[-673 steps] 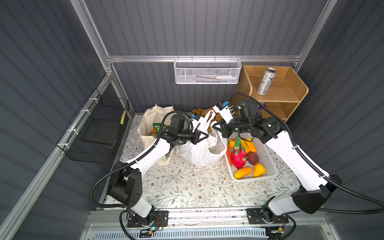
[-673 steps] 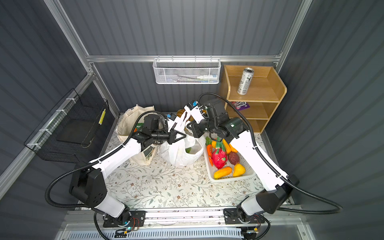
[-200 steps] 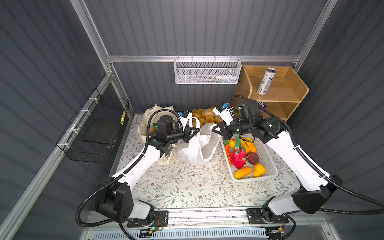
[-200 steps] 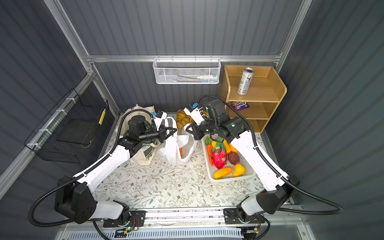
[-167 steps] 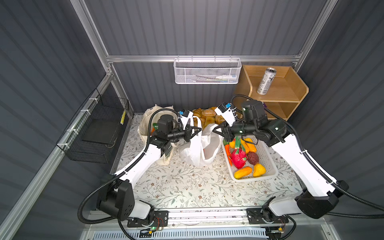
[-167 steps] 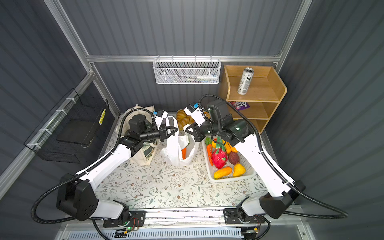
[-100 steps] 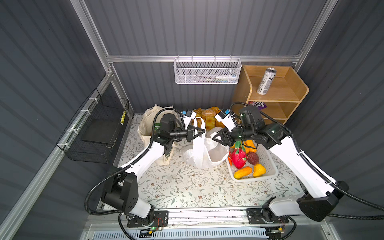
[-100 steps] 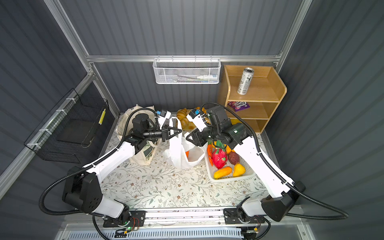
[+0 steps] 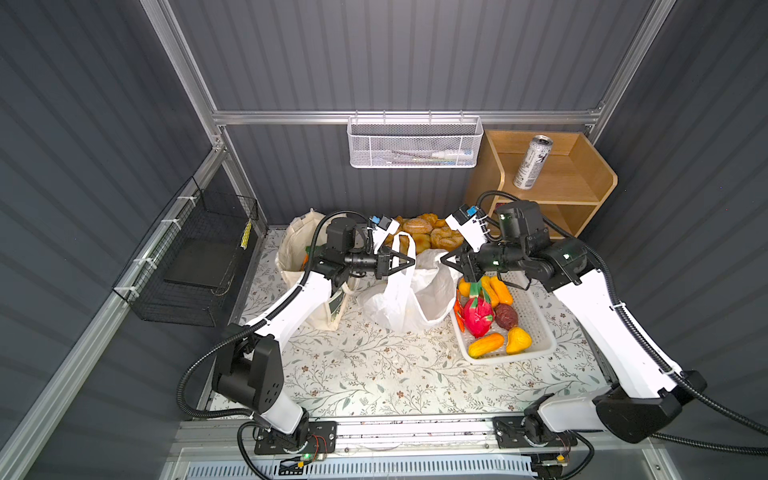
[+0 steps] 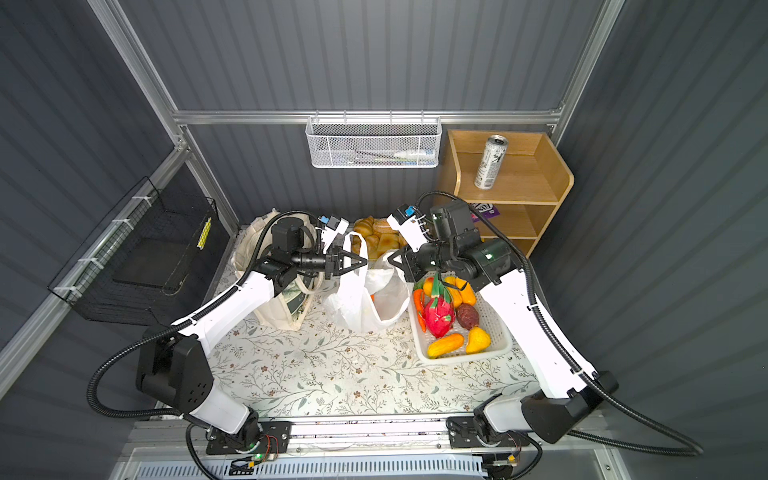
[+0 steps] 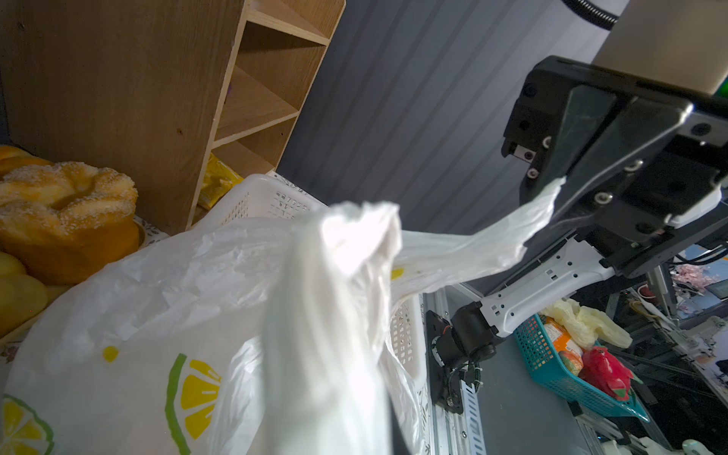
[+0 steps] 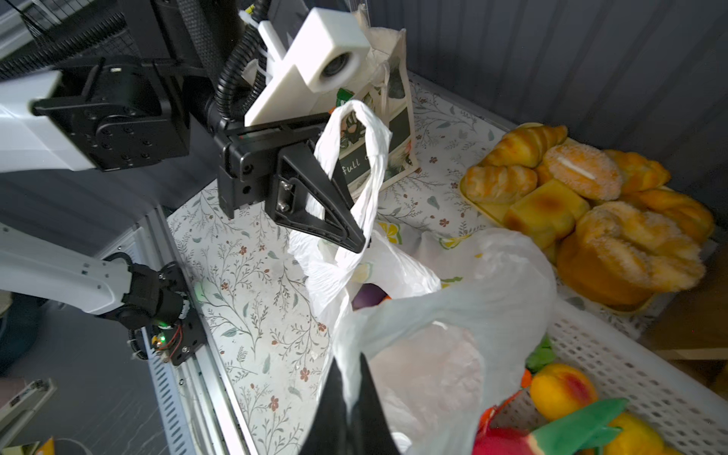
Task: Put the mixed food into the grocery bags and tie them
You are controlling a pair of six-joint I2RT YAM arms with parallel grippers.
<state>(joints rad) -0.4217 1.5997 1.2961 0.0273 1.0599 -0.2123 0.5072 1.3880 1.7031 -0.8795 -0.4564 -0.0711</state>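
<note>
The white lemon-print plastic bag [image 9: 399, 299] [image 10: 353, 303] stands mid-table between my two arms. My left gripper [image 9: 409, 262] [image 12: 354, 240] is shut on the bag's left handle [image 12: 354, 157], which loops up over its fingers. My right gripper [image 9: 444, 259] [image 12: 350, 394] is shut on the other handle [image 11: 512, 232], pulled taut. A purple eggplant [image 12: 368, 295] shows inside the bag. The cream canvas tote [image 9: 291, 249] stands behind the left arm. A silver-and-black can [image 9: 532, 162] stands on the top shelf. My left jaws are hidden by plastic in the left wrist view.
A white perforated basket [image 9: 536, 332] with a dragon fruit [image 9: 476, 311] and other fruit sits right of the bag. Bread rolls [image 9: 424, 232] lie on a tray behind it. A wooden shelf unit [image 9: 582, 195] fills the back right corner, and a black wire basket [image 9: 199, 257] hangs on the left wall.
My left gripper has carried its handle a little upward. The right gripper has shifted a little to the right and still pinches the right handle; the bag's mouth hangs wider.
</note>
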